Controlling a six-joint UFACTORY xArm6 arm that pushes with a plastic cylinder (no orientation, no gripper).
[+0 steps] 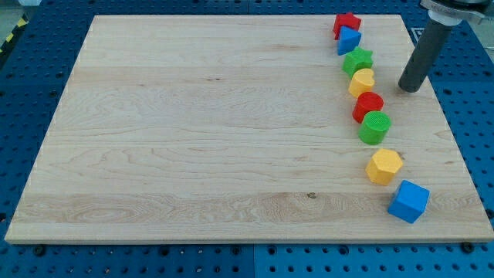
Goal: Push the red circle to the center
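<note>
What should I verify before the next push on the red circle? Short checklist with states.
1. Target found: red circle sits in the column of blocks near the view's right edge. ok
2. My tip is on the side away from the center, to the view's right of the column and slightly above the red circle. ok
3. Tip is apart from every block. ok
4. Red circle is free of neighbours: it touches the green circle below and sits close under the yellow block. not ok
5. Path toward the view's left to the board center has no blocks. ok
6. Tip height on the board. ok
</note>
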